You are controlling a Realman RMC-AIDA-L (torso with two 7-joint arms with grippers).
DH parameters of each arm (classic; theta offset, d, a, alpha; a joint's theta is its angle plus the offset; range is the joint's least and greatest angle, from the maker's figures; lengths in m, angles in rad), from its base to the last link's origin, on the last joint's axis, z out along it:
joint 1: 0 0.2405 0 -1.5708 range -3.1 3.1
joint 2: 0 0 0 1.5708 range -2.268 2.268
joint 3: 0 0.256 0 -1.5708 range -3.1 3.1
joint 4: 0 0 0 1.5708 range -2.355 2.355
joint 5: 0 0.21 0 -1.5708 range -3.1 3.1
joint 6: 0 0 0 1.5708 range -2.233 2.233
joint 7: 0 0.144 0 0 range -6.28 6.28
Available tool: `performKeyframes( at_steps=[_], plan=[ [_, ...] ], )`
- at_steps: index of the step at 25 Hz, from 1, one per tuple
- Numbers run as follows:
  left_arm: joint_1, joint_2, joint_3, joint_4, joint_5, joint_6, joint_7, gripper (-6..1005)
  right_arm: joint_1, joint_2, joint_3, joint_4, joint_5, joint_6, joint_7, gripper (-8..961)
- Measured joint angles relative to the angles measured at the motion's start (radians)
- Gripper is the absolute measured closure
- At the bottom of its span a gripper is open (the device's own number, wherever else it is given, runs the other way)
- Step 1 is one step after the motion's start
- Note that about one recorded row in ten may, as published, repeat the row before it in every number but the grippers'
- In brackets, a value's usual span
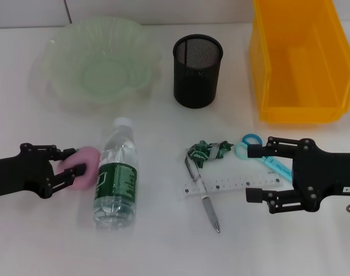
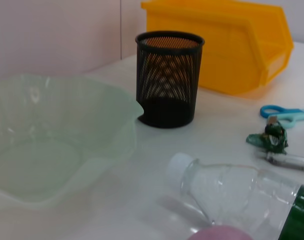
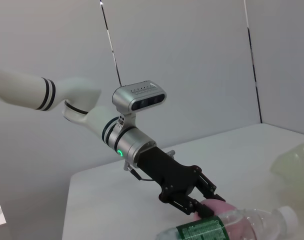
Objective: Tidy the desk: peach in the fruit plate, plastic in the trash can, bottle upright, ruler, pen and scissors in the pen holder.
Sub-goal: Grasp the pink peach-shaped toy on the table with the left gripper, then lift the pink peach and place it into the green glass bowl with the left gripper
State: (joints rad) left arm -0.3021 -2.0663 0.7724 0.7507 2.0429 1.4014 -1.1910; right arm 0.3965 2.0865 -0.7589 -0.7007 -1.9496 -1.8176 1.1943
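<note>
Left hand (image 1: 71, 162) clasping peach (image 1: 86, 167) (beside bottle (image 1: 116, 175))

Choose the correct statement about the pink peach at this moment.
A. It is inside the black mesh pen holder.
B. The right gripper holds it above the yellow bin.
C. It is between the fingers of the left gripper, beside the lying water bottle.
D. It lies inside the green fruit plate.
C: the left gripper has its fingers around the pink peach on the table, right next to the water bottle lying on its side.
</note>
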Motion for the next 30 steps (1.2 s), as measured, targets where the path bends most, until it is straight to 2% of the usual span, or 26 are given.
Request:
performKeyframes(
  at_steps=[6, 11, 13, 14, 15, 18, 21, 22, 23, 24, 25, 30],
  plan=[
    [-0.004, -0.004, 0.009, -0.001, 0.008, -0.015, 0.008, 637, -0.001, 0.0, -0.001, 0.003, 0.0, 0.0, 0.0, 113],
    [-0.005, -0.006, 0.008, 0.01, -0.038, -0.01, 0.001, 787, -0.001, 0.0, -0.002, 0.008, 0.0, 0.006, 0.001, 113],
    [-0.005, -0.006, 0.005, 0.022, -0.084, -0.009, 0.001, 802, -0.001, 0.0, -0.003, 0.01, 0.0, 0.01, 0.002, 113],
    [-0.005, -0.006, 0.002, 0.039, -0.161, -0.013, 0.001, 809, -0.001, 0.0, -0.004, 0.011, 0.0, 0.011, 0.002, 113],
    [-0.005, -0.006, 0.002, 0.039, -0.161, -0.013, 0.001, 817, -0.001, 0.0, -0.004, 0.011, 0.0, 0.011, 0.002, 113],
    [-0.019, -0.005, 0.0, 0.054, -0.319, -0.029, 0.007, 839, 0.0, 0.0, -0.005, 0.014, 0.0, 0.012, 0.003, 113],
    [-0.069, -0.004, -0.001, 0.048, -0.423, -0.086, 0.013, 860, 0.004, 0.0, -0.008, 0.017, 0.0, 0.015, 0.003, 113],
    [-0.119, -0.004, 0.003, 0.03, -0.438, -0.165, 0.014, 867, 0.005, 0.0, -0.009, 0.018, 0.0, 0.016, 0.003, 113],
    [-0.119, -0.004, 0.003, 0.03, -0.438, -0.165, 0.014, 875, 0.005, 0.0, -0.009, 0.018, 0.0, 0.017, 0.003, 113],
    [-0.172, -0.005, 0.006, -0.002, -0.44, -0.252, 0.014, 882, 0.006, 0.0, -0.01, 0.019, 0.0, 0.019, 0.004, 113],
    [-0.172, -0.005, 0.006, -0.002, -0.44, -0.252, 0.014, 889, 0.006, 0.0, -0.01, 0.019, 0.0, 0.019, 0.004, 113],
    [-0.295, -0.007, 0.016, -0.099, -0.428, -0.452, 0.014, 948, 0.003, 0.001, -0.01, 0.023, 0.0, 0.025, 0.006, 113]
  ],
)
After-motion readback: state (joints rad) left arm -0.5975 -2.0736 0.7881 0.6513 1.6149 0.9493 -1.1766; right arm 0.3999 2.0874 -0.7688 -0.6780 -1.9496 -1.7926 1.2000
